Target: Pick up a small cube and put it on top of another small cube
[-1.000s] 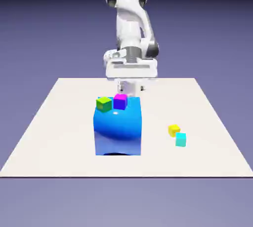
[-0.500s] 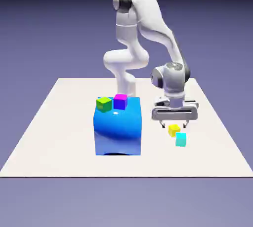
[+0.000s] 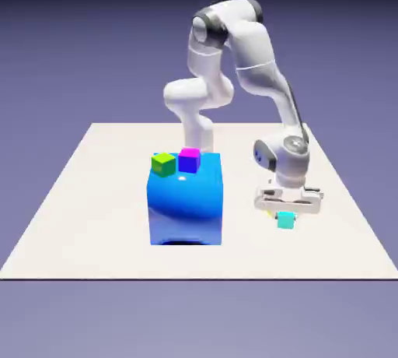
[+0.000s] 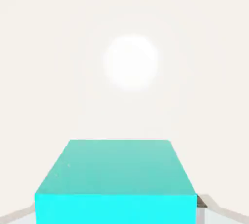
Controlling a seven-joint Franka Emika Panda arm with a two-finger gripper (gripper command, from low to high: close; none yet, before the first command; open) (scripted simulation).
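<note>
While the magenta-and-purple cube (image 3: 189,159) sits beside a green cube (image 3: 163,163) atop the big blue block (image 3: 186,207), the gripper (image 3: 287,219) stands low over the table (image 3: 93,193), its jaws clenched on the cyan cube (image 3: 286,221) lodged between them.

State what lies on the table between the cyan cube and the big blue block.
The yellow cube: in the exterior view, it and bare table separate the cyan cube from the big blue block.
</note>
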